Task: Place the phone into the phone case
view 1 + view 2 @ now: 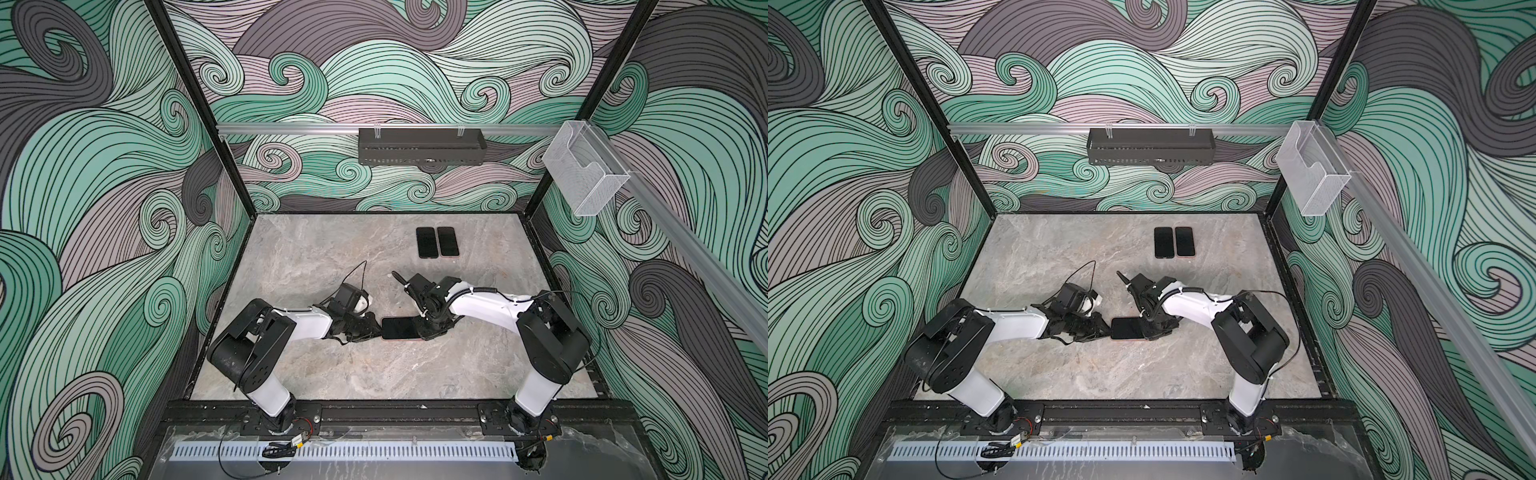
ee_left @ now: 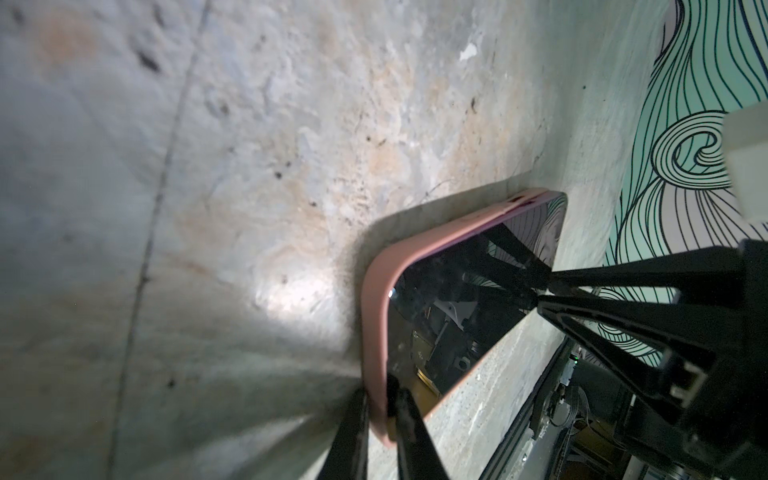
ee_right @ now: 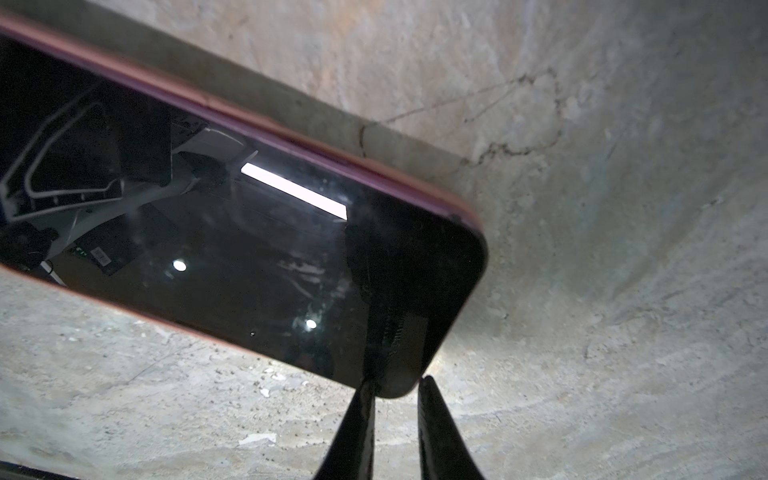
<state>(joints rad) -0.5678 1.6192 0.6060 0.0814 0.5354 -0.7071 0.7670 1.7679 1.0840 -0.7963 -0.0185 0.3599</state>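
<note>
A black phone [image 1: 401, 328] [image 1: 1128, 328] lies screen up in a pink phone case [image 2: 376, 316] near the middle of the marble table [image 1: 332, 365]. The pink rim [image 3: 291, 137] runs along its long side. My left gripper [image 1: 376, 330] [image 1: 1105, 330] [image 2: 378, 395] is shut on the left end, its fingers on either side of the case's rim. My right gripper [image 1: 422, 328] [image 1: 1148, 328] [image 3: 397, 384] is at the right end. Its jaws stand narrow around the phone's corner, with one fingertip [image 3: 368, 388] on the glass. No pink rim shows at that corner.
Two more dark phones [image 1: 437, 242] [image 1: 1174, 242] lie side by side toward the back of the table. A black tray [image 1: 419, 145] hangs on the back rail. A white wire-mesh bin [image 1: 586, 174] is on the right rail. Patterned walls enclose the table on three sides.
</note>
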